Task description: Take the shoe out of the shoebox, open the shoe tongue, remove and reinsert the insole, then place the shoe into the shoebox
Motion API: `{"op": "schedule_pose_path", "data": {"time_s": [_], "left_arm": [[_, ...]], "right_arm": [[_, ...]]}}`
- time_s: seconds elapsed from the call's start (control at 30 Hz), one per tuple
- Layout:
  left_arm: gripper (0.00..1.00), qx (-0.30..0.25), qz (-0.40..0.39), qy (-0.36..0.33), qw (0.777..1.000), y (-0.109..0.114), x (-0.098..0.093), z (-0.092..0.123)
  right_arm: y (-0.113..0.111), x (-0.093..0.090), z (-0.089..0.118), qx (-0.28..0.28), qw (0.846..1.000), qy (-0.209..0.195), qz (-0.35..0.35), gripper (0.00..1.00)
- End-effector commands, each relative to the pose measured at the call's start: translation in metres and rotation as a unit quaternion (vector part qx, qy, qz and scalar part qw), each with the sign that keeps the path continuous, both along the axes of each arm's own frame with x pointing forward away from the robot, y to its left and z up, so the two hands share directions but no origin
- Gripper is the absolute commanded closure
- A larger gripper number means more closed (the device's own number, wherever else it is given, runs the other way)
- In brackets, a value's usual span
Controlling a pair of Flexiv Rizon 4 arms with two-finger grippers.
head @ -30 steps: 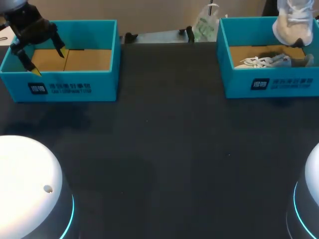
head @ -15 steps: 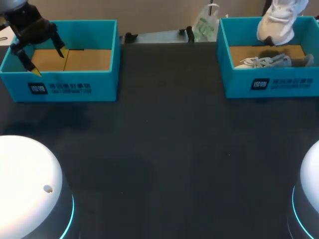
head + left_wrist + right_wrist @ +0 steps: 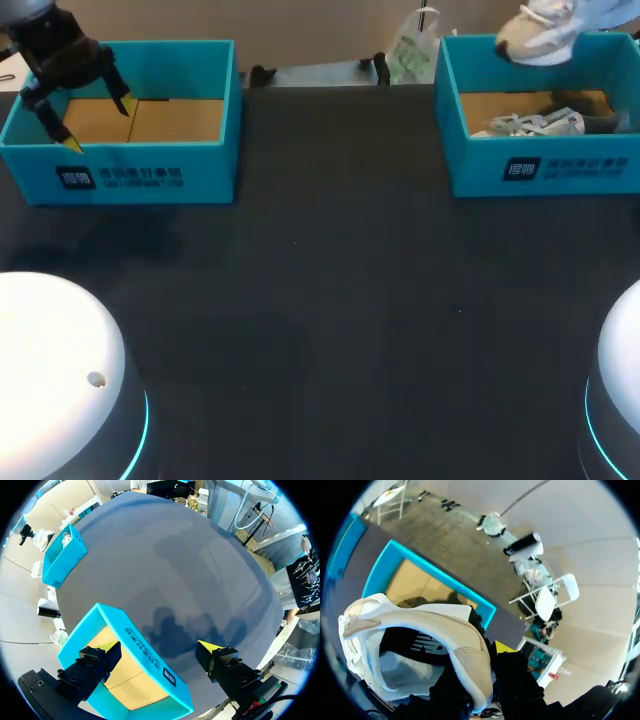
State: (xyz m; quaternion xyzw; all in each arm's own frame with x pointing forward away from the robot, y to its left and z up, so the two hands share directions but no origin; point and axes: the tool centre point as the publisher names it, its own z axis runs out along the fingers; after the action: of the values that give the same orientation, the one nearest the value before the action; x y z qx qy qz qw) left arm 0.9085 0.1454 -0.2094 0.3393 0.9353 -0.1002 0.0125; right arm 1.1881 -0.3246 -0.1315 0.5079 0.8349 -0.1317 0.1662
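Observation:
A white and beige shoe [image 3: 543,33] hangs tilted above the back wall of the right teal shoebox [image 3: 545,170]. In the right wrist view my right gripper [image 3: 482,662] is shut on the heel collar of this shoe [image 3: 420,630]: one yellow tip shows outside, the other finger is hidden inside the shoe. The gripper itself is out of the head view. A second shoe [image 3: 530,122] with white laces lies inside the right shoebox. My left gripper [image 3: 98,122] stands open over the left teal box [image 3: 150,175], its fingers astride that box's front wall [image 3: 145,650].
The left box holds nothing but its brown floor. Two small black things [image 3: 262,72] sit on the floor beyond the table's back edge between the boxes. White rounded arm bases [image 3: 55,370] fill the near corners. Dark tabletop [image 3: 340,300] lies between the boxes.
The held shoe has swung left and upward over the right shoebox, turning from toe-down to nearly level. My left arm has not moved.

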Motion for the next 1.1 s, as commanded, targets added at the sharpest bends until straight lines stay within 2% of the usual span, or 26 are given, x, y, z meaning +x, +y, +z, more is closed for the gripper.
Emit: {"op": "schedule_pose_path", "data": {"time_s": [0.03,0.23,0.4,0.67,0.97,1.1], "left_arm": [[0.00,0.001,0.000,0.000,1.000,0.000,0.000,0.000],[0.00,0.001,0.000,0.000,1.000,0.000,0.000,0.000],[0.00,0.001,0.000,0.000,1.000,0.000,0.000,0.000],[0.00,0.001,0.000,0.000,1.000,0.000,0.000,0.000],[0.00,0.001,0.000,0.000,1.000,0.000,0.000,0.000],[0.00,0.001,0.000,0.000,1.000,0.000,0.000,0.000]], "right_arm": [[0.002,0.010,0.005,-0.006,0.996,0.023,-0.092,1.00],[0.002,0.009,0.002,0.005,0.995,0.021,-0.099,1.00],[-0.006,-0.005,-0.015,0.030,0.989,0.004,-0.142,1.00],[-0.015,-0.022,-0.027,0.043,0.982,-0.034,-0.181,1.00],[-0.018,-0.031,-0.063,0.023,0.979,-0.032,-0.198,1.00],[-0.019,-0.035,-0.072,0.038,0.980,-0.024,-0.195,1.00]]}}
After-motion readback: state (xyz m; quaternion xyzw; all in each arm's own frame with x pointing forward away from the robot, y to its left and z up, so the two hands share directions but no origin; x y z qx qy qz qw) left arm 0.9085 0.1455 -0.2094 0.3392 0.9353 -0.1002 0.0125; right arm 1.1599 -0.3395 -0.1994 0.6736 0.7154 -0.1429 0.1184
